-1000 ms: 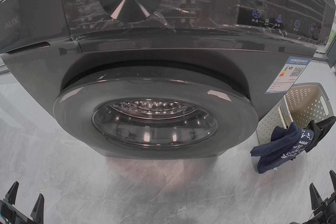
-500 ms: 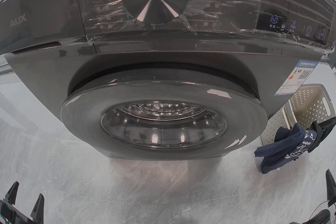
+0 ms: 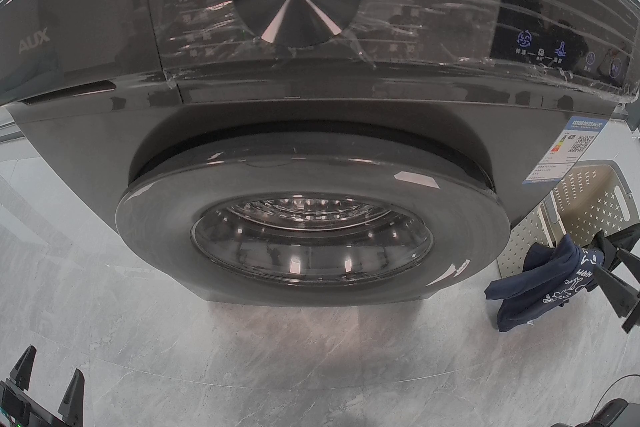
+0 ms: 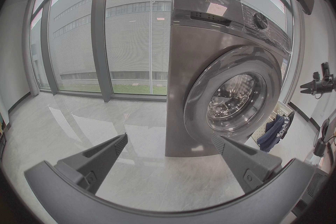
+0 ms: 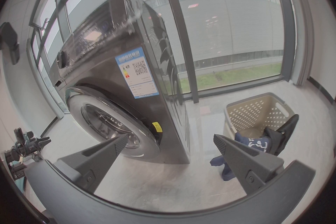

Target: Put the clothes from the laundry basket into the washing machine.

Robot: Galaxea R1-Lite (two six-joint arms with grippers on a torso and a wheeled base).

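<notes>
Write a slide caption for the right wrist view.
Open right gripper faces washing machine and laundry basket draped with clothes.

bright daylight through windows [image 4: 133, 35]; glare streaks on washing machine [image 3: 320, 115] and glossy floor [image 3: 267, 348]; strong fisheye bending at edges.

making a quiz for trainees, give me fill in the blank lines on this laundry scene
The washing machine door is ___.
The navy garment hangs over the ___ of the laundry basket.
The left gripper and right gripper both stand ___, holding nothing.
Missing: shut; rim; open
</notes>
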